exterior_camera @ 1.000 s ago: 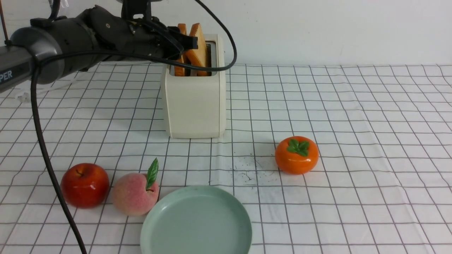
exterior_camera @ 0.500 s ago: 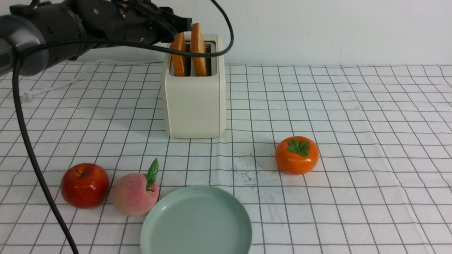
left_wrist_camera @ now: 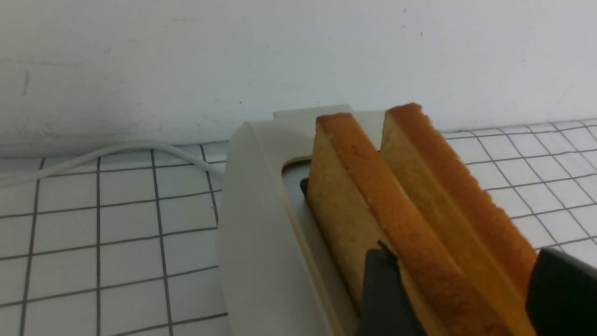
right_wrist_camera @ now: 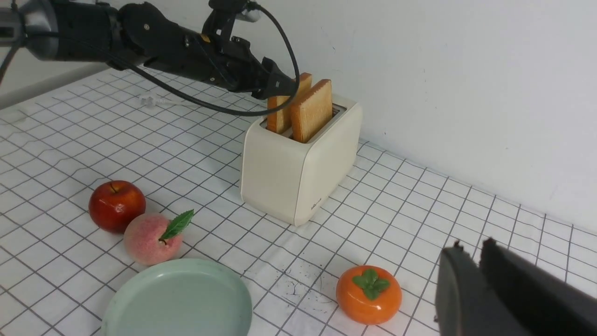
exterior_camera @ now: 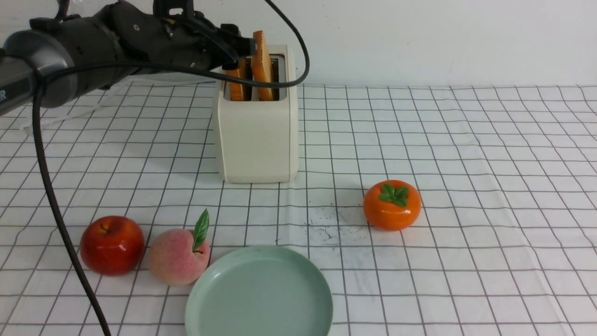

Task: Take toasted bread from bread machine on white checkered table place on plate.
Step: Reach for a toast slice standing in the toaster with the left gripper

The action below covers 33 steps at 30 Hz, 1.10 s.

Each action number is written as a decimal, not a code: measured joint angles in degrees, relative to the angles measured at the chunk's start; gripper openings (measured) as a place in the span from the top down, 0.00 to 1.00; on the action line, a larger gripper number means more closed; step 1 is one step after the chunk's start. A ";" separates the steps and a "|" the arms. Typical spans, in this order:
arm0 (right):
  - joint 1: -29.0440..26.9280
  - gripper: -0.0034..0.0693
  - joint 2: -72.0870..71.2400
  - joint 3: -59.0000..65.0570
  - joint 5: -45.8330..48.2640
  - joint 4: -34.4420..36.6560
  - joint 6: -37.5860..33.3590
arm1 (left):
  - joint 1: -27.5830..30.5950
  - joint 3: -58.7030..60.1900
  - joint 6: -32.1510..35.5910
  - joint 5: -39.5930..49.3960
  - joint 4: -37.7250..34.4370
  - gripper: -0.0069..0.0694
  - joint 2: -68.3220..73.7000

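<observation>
Two slices of toasted bread stand upright in the cream-white bread machine [exterior_camera: 256,140] at the back of the white checkered table [exterior_camera: 466,154]: the left slice [exterior_camera: 235,86] and the taller right slice [exterior_camera: 262,60]. My left gripper [exterior_camera: 245,51] reaches in from the left and is open over the slots. In the left wrist view both slices [left_wrist_camera: 373,186] [left_wrist_camera: 443,172] lie between its fingers [left_wrist_camera: 382,289]. The mint-green plate [exterior_camera: 259,248] sits empty at the front edge. My right gripper [right_wrist_camera: 468,245] hangs shut and empty above the cloth on the right.
A red apple [exterior_camera: 112,245] and a peach [exterior_camera: 177,256] lie just left of the plate. An orange persimmon [exterior_camera: 392,205] sits to the right of the toaster. The left arm's black cable [exterior_camera: 56,200] droops down the left side. A wall stands close behind the toaster.
My left gripper has stayed at the slices and its jaws have spread wider around them. The right slice, tilted a second ago, now stands straighter. The right arm has not moved.
</observation>
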 joint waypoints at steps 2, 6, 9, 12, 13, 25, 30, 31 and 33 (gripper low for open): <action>0.00 0.85 0.00 0.00 0.00 0.00 0.00 | 0.00 0.00 0.00 -0.46 0.00 0.39 0.77; 0.00 0.85 0.00 0.00 0.00 0.00 0.00 | 0.00 0.00 0.00 -1.09 -0.12 0.40 2.29; 0.00 0.85 0.00 0.00 0.00 0.00 0.00 | -0.04 0.00 -0.05 -2.49 -0.12 0.45 3.13; 0.00 0.84 0.00 0.00 0.00 0.00 0.00 | -0.38 0.00 -0.05 -3.45 -0.65 0.50 3.32; 0.00 0.84 0.00 0.00 0.00 0.00 0.00 | -0.60 0.00 -0.05 -3.67 -1.14 0.52 3.32; 0.00 0.83 0.00 0.00 0.06 -0.04 0.00 | -1.73 0.00 -0.05 -5.50 -2.85 0.75 3.38; 0.00 0.83 0.00 0.00 0.06 -0.04 0.00 | -1.73 0.00 -0.05 -5.45 -3.67 0.77 3.38; 0.00 0.83 0.00 0.00 0.06 -0.04 0.00 | -1.73 0.00 -0.05 -5.45 -3.73 0.77 3.38; 0.00 0.83 0.00 0.00 0.06 -0.06 0.00 | -1.73 0.00 -0.05 -5.41 -4.06 0.77 3.38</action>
